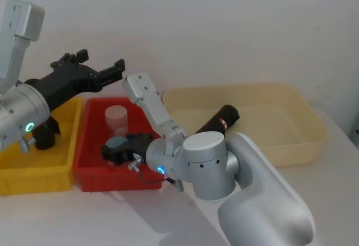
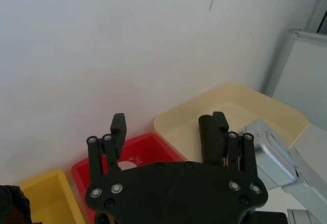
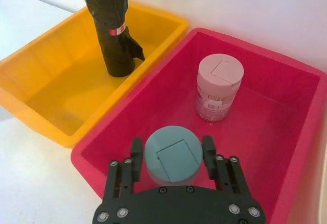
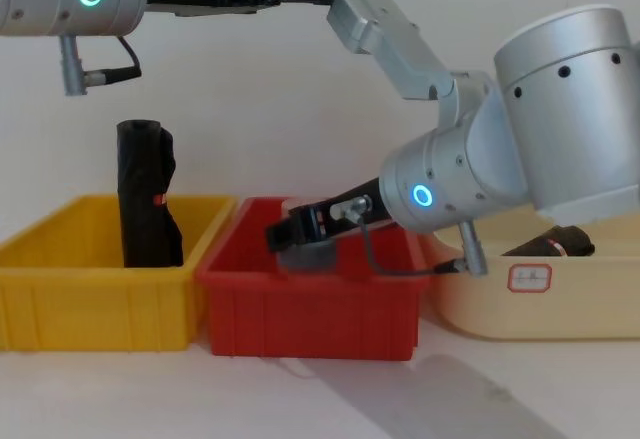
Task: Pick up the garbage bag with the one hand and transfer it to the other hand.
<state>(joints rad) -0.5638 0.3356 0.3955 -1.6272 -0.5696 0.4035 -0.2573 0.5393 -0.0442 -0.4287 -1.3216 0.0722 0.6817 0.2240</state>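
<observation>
The garbage bag [image 1: 217,120], a thick black roll with a red-and-white band, lies tilted in the cream tub [image 1: 291,139]; it also shows as the roll [image 2: 209,140] in the left wrist view and the roll [image 4: 558,243] in the chest view. My left gripper [image 1: 104,62], on the green-ringed arm, hangs open high above the red bin [image 1: 92,173], well apart from the bag, pointing toward it [image 2: 168,124]. My right gripper [image 3: 172,147], on the blue-ringed arm, is down in the red bin, shut around a teal-lidded jar [image 3: 171,157].
Another black roll [image 3: 112,25] stands upright in the yellow bin [image 1: 39,170] on the left. A pink-lidded jar [image 3: 218,86] stands in the red bin. The three bins sit side by side near a white wall.
</observation>
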